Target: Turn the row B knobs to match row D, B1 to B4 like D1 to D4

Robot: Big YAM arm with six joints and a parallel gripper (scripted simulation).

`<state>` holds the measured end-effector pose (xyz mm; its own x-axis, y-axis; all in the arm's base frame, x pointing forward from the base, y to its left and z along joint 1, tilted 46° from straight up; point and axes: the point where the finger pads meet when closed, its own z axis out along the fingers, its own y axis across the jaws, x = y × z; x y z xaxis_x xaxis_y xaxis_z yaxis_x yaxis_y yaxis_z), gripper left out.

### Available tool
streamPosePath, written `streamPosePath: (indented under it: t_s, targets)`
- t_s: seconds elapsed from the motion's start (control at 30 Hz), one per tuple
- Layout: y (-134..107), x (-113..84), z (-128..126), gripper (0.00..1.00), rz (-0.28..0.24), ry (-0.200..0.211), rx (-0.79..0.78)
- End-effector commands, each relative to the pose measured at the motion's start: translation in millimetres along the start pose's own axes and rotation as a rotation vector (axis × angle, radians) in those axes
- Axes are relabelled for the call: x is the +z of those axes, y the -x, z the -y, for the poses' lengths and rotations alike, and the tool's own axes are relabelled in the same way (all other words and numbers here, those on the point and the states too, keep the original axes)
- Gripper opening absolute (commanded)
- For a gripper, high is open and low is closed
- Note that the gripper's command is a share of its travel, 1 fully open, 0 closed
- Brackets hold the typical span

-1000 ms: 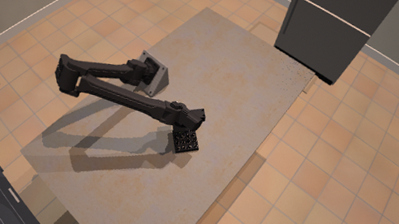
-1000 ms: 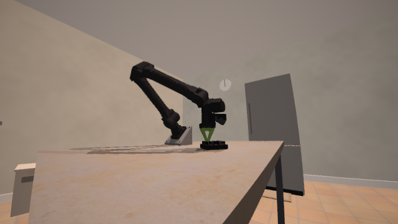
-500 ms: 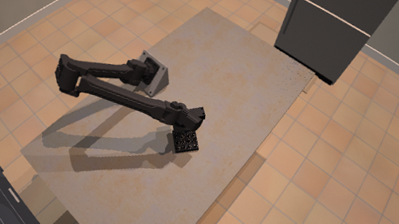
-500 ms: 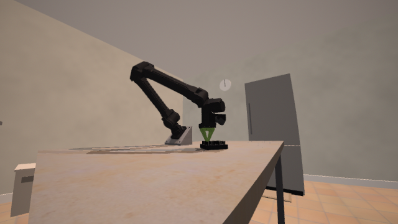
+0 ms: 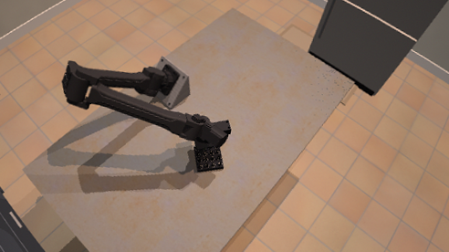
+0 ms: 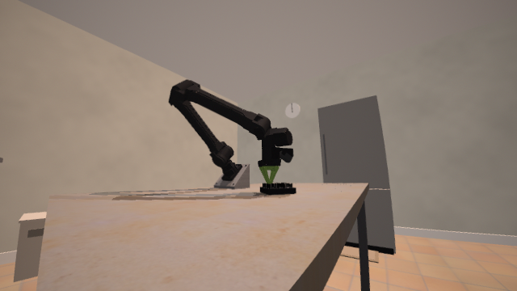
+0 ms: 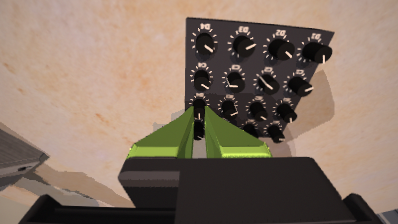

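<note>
The black knob box point(image 5: 209, 159) stands on the table, also in the side view point(image 6: 278, 188). In the wrist view the knob box point(image 7: 255, 80) shows row D farthest from me and column 4 at the left. My gripper point(image 7: 199, 112) points straight down over the box's near left part, and its green fingers point(image 6: 269, 175) are shut on knob B4 point(image 7: 199, 104). That knob's white side line faces me. Row D knobs point(image 7: 260, 46) and row C knobs point(image 7: 250, 80) are in plain view. Part of row A is hidden behind my fingers.
The arm's grey base mount point(image 5: 173, 83) stands at the table's left edge. A grey fridge point(image 5: 371, 31) stands beyond the table's far end. The box sits some way in from the table's right edge point(image 5: 291, 170).
</note>
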<state>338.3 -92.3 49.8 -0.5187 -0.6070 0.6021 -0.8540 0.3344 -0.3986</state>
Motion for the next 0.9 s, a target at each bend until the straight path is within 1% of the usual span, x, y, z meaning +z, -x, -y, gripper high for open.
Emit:
streamPosePath:
  t_s: [0.0, 0.07, 0.1, 0.77, 0.87]
  targets:
    - [3.1, 0.9, 2.3, 0.08, 0.007, 0.002, -0.007]
    - [3.1, 0.9, 2.3, 0.08, 0.007, 0.002, -0.007]
    - [3.1, 0.9, 2.3, 0.19, 0.007, 0.002, -0.007]
    - [3.0, 0.7, 2.5, 0.19, 0.006, 0.001, -0.004]
    - [5.2, -7.9, 5.4, 0.19, 0.013, -0.008, 0.0]
